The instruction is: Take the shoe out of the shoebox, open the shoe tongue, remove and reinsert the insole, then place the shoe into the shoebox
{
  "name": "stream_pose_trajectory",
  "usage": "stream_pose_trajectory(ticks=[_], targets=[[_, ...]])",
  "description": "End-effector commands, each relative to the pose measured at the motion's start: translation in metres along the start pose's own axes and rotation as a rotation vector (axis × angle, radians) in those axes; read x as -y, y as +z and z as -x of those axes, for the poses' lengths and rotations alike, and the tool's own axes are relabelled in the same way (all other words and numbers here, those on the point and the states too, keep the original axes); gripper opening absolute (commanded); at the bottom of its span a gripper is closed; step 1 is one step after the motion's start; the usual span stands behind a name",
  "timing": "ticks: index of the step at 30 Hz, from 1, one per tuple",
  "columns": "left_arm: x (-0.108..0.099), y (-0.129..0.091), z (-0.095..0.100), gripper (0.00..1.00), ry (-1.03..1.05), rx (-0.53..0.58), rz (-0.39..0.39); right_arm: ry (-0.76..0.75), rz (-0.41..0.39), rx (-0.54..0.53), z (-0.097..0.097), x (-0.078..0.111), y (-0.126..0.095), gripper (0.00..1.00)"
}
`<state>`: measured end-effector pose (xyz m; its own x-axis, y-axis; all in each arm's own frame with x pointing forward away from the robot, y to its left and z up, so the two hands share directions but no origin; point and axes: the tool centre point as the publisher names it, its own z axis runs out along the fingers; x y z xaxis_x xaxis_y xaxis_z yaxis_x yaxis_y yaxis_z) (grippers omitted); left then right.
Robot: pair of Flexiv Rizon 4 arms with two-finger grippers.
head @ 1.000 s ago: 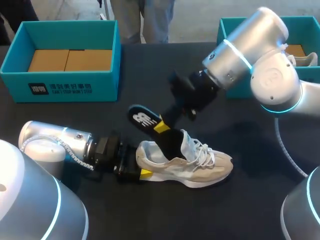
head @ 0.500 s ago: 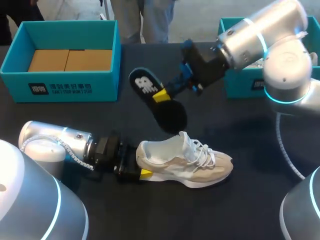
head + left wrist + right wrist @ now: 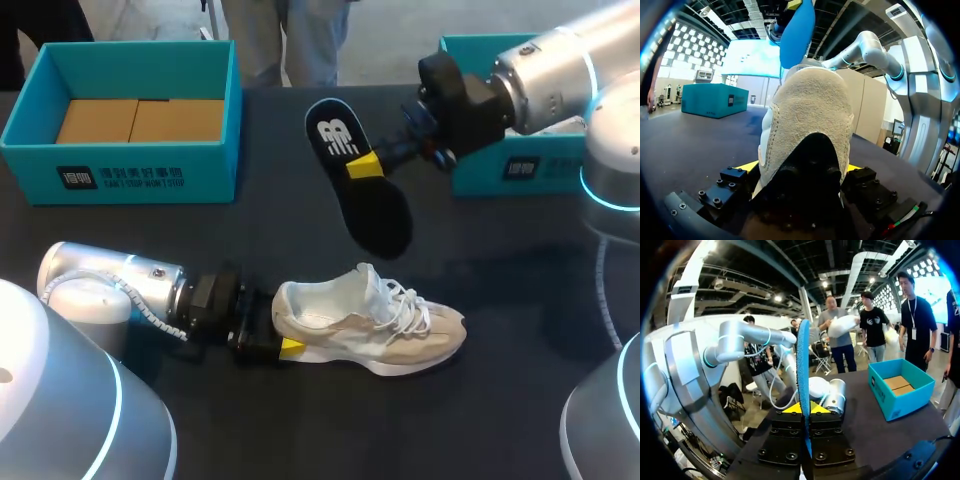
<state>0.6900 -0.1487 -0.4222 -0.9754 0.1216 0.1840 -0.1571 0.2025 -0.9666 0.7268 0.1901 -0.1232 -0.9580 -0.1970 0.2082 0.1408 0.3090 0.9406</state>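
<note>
The right gripper [image 3: 364, 166] is clamped on the black insole [image 3: 372, 205], held in the air over the middle of the table [image 3: 520, 300]. The left gripper [image 3: 281, 346] pinches the heel of the beige sneaker [image 3: 372, 325] toward the near edge. Reinsertion likely goes best toe-end first at a shallow angle, under the tongue.

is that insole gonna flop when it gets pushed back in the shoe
Probably not much: pinched partway along by the right end effector, the insole holds a nearly flat shape in the air with both ends unsupported. Edge-on it looks thin, so it is likely light, and it may buckle if its toe catches inside the shoe.
</note>
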Motion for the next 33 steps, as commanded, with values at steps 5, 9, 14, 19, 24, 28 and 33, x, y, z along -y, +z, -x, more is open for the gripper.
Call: stream_pose_trajectory(ticks=[5, 9, 14, 19, 24, 28, 33], targets=[[-0.003, 0.001, 0.002, 0.00, -0.001, 0.001, 0.000, -0.008, 0.030, 0.002, 0.000, -0.004, 0.000, 0.00], [-0.003, 0.001, 0.002, 0.00, -0.001, 0.001, 0.000, -0.008, 0.073, 0.059, -0.005, -0.022, -0.022, 0.00], [-0.003, 0.001, 0.002, 0.00, -0.001, 0.001, 0.000, 0.003, 0.130, 0.087, -0.020, -0.035, -0.045, 0.00], [-0.003, 0.001, 0.002, 0.00, -0.001, 0.001, 0.000, 0.039, 0.179, 0.099, -0.041, -0.045, -0.062, 0.00], [-0.003, 0.001, 0.002, 0.00, -0.001, 0.001, 0.000, 0.061, 0.219, 0.111, -0.062, -0.057, -0.075, 0.00], [-0.003, 0.001, 0.002, 0.00, -0.001, 0.001, 0.000, 0.061, 0.219, 0.111, -0.062, -0.057, -0.075, 0.00], [-0.003, 0.001, 0.002, 0.00, -0.001, 0.001, 0.000, 0.061, 0.219, 0.111, -0.062, -0.057, -0.075, 0.00]])
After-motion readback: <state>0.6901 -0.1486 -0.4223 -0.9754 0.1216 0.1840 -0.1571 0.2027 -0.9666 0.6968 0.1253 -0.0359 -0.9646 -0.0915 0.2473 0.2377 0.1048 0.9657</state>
